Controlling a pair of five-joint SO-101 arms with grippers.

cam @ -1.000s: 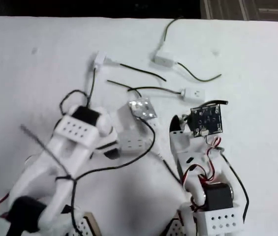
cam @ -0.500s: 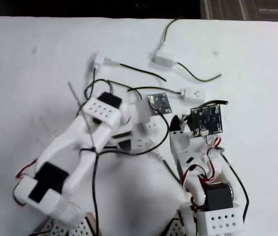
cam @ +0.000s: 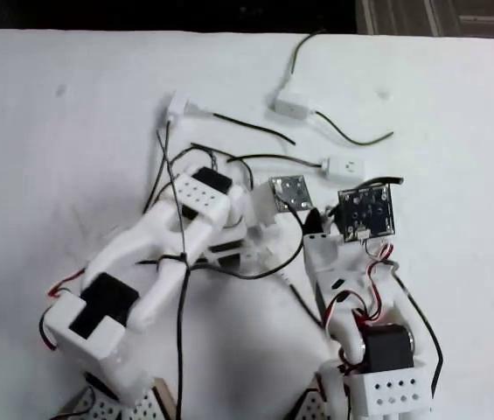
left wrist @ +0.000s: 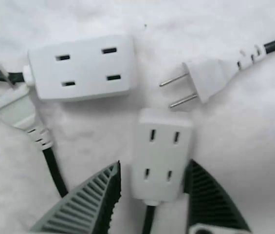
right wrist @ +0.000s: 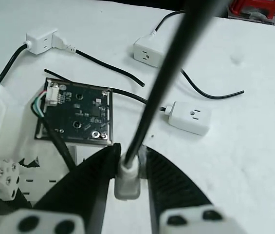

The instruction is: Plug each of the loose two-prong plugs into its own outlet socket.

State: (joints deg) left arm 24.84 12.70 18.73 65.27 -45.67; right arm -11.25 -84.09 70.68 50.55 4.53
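Observation:
In the left wrist view my left gripper (left wrist: 153, 168) is open, its dark fingers either side of a white two-socket outlet (left wrist: 160, 146) lying on the white cloth. Just beyond it lie a loose two-prong plug (left wrist: 203, 80), a wider outlet block (left wrist: 81, 68) and a second plug (left wrist: 10, 105). My right gripper (right wrist: 130, 151) is shut on a small white plug (right wrist: 126, 183), whose black cord (right wrist: 176, 53) rises away from it. From above, the left arm (cam: 198, 197) reaches to the table's middle, close beside the right gripper (cam: 315, 229).
Three white cord ends lie farther back on the table: one (cam: 290, 107) at the rear centre, one (cam: 343, 166) to the right, one (cam: 177, 107) to the left. Black cords (cam: 247, 129) trail between them. The table's far edge (cam: 229, 31) is behind them.
The left arm has swung right and forward across the table, bringing its wrist next to the right gripper. The right arm has stayed where it was.

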